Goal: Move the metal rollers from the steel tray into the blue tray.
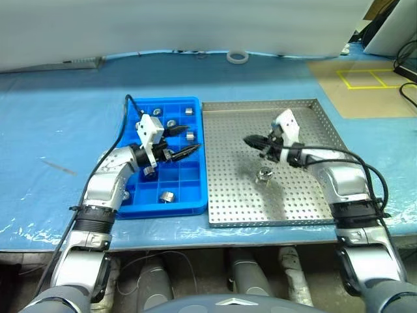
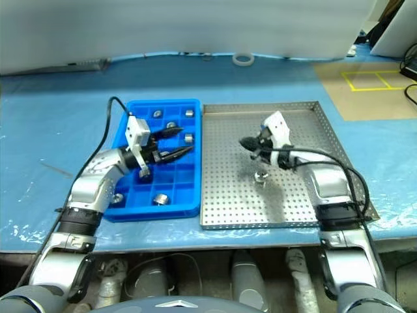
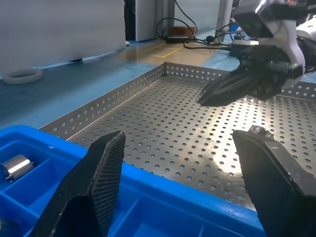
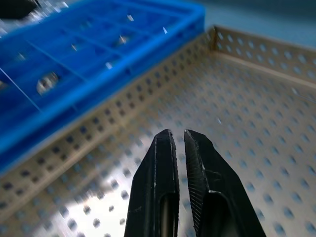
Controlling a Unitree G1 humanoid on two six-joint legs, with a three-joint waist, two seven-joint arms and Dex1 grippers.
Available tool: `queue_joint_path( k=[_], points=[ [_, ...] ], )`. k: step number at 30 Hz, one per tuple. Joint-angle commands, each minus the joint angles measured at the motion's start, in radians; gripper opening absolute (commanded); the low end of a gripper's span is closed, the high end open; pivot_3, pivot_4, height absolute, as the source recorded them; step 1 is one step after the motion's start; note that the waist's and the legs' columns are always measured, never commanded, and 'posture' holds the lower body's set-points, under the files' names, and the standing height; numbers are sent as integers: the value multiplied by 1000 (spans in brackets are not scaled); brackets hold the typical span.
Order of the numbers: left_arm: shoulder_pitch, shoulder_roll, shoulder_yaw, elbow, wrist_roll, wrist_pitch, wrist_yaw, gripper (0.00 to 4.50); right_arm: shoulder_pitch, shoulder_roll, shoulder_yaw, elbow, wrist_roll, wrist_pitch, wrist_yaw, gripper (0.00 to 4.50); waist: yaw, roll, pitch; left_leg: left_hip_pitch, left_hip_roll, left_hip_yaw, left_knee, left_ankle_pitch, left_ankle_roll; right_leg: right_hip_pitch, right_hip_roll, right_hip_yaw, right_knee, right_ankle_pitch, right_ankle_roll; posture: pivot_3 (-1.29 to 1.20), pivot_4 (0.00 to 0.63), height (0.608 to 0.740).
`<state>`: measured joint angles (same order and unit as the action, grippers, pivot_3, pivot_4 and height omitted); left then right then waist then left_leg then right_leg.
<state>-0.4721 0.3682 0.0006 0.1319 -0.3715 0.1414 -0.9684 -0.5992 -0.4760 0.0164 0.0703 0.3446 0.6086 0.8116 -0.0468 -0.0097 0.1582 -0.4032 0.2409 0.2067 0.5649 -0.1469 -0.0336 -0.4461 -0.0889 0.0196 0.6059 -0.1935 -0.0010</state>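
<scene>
Empty, my clenched right hand [image 1: 249, 139] hovers over one small shiny steel roller [image 1: 264, 175]: heavy, slippery; left hand [image 1: 189, 140] released.

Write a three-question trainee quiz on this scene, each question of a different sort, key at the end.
1. True or false: the right pincer holds a roller between its fingers.
2. Where does the roller that remains in the steel tray lie?
A. on the perforated floor, below the right pincer
B. against the tray's far rim
C. beside the white tape ring
3. Fill in: the left pincer hangs with its fingers apart over the ____ tray.

Key
1. False: the fingers are shut with nothing between them.
2. A
3. blue; the blue tray already has several rollers in its compartments.
</scene>
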Motion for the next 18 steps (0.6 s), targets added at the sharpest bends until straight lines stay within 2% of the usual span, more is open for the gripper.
queue_joint_path(
  k=[1, 4, 5, 13, 18],
  points=[
    [27, 12, 10, -71, -15, 16, 18, 3646, -3, -48, 34, 45, -69, -66, 12, 517, 19, 0, 0, 0, 0, 0, 0, 0, 0, 1, 0, 0, 0, 0, 0, -244, 150, 740],
    [20, 4, 4, -78, -16, 28, 27, 3646, 46, -97, 38, 55, -101, -90, 21, 1106, 58, 0, 0, 0, 0, 0, 0, 0, 0, 3, -1, -2, -1, 0, 0, -255, 150, 740],
    [13, 1, 0, -71, -16, 28, 25, 3646, 59, -104, 27, 41, -91, -81, 26, 1426, 65, 0, 0, 0, 0, 0, 0, 0, 0, 4, -1, -1, -2, 0, 0, -283, 150, 740],
    [-78, -46, -45, 30, -12, 19, -30, 3646, 211, -154, -71, -155, -30, 23, -10, 4038, 49, 0, 0, 3, -1, 0, 0, 0, -1, 4, 0, 1, -1, 0, 0, -406, 150, 740],
    [-102, -58, -62, 65, -17, 28, -73, 3646, 308, -170, -94, -254, -7, 84, -37, 4038, 19, 0, 0, 3, 0, 1, -1, 1, -1, 2, 0, 1, -2, 0, 0, -432, 150, 740]
  ],
)
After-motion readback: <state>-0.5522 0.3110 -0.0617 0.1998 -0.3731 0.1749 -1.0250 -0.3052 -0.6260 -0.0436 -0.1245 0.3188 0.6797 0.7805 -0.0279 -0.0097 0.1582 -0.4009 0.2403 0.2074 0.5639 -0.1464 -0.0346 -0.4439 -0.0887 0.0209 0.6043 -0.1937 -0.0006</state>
